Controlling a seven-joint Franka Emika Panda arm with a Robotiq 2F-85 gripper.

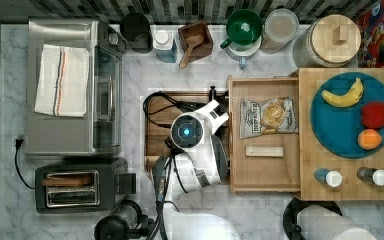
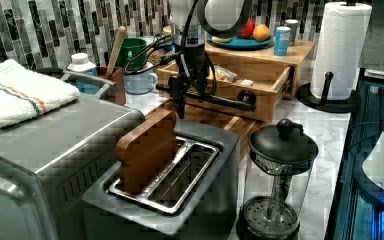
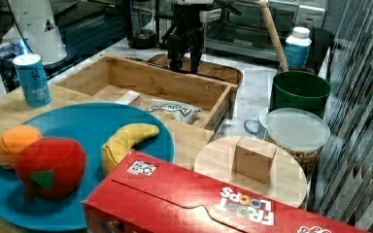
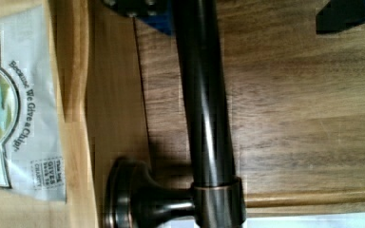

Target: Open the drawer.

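Observation:
The light wooden drawer (image 1: 265, 170) stands pulled out from under the wooden box (image 1: 350, 180), with a chip bag (image 1: 269, 117) and a small pale block (image 1: 264, 151) inside. Its long black bar handle (image 2: 220, 102) runs along the front (image 2: 230, 95). My gripper (image 2: 177, 97) hangs straight down at that handle. In the wrist view the bar (image 4: 204, 118) passes between my fingertips; one finger (image 4: 145, 12) sits against it and the other (image 4: 344, 16) stands apart. The gripper (image 4: 242, 14) is open. In the right view it (image 3: 184, 60) stands just beyond the drawer's front wall (image 3: 141, 77).
A dark walnut tray (image 1: 155, 130) lies under the arm, in front of the drawer. A toaster (image 1: 75, 187), toaster oven (image 1: 70, 85), French press (image 2: 277, 175) and paper towel roll (image 2: 340, 45) ring the area. Fruit sits on a blue plate (image 1: 340, 125) atop the box.

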